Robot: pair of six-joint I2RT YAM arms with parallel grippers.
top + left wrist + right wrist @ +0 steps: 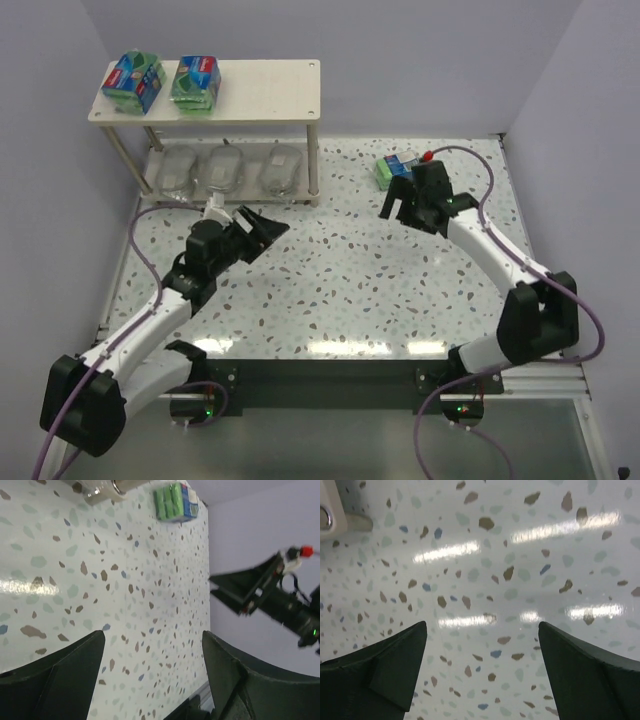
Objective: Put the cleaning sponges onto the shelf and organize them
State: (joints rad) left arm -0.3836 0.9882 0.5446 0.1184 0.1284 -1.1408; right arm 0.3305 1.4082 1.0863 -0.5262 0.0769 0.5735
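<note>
Right gripper [394, 212] beside green sponge [392, 170], speckled table [350, 285]

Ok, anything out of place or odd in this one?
One green sponge pack lies on the table beside the right gripper, off the shelf, while two green packs sit on its top board and three silver scourers below. Nothing looks spilled or damaged.

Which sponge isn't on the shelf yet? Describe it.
Find the wooden shelf at the back left, then look right along the speckled table. A green pack lies there alone on the tabletop; the other two green packs sit on the shelf's top board.
</note>
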